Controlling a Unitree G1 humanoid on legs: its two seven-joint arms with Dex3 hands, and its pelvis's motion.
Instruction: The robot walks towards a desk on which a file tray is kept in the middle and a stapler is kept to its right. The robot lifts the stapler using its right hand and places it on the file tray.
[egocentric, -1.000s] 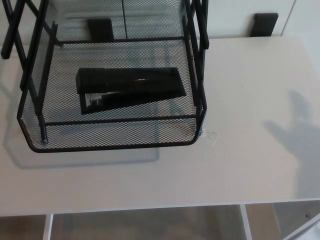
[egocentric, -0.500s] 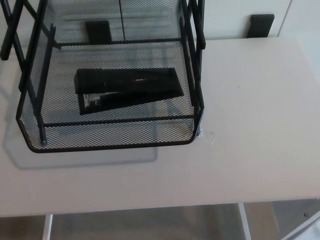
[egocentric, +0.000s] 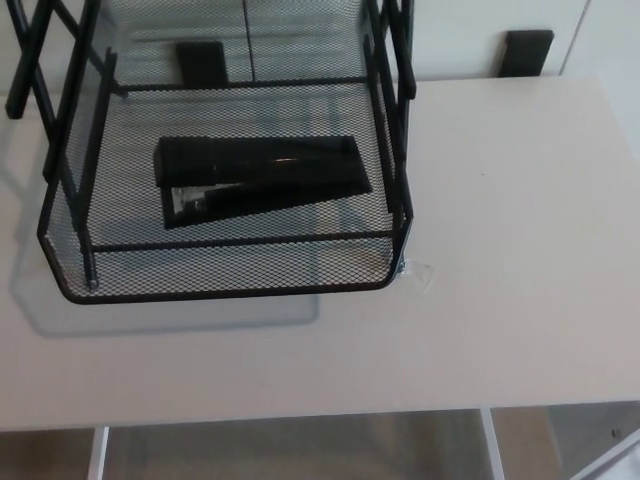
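Neither of the 2 hands shows in the head view, so whether their fingers are spread or closed cannot be told, nor which hand is nearer. The stapler (egocentric: 262, 180) lies flat on the mesh floor of the file tray (egocentric: 220, 288) on the desk (egocentric: 500, 300) — long axis left to right, apart from the walls — so the placing looks done.

The light was soft and even, rather pale, and it came from above. The file tray (egocentric: 230, 292) threw a faint grey shadow on the table (egocentric: 520, 250), below its front rim and towards the left. A small glint lay on the stapler (egocentric: 265, 175). The whole picture was slightly soft and grainy.
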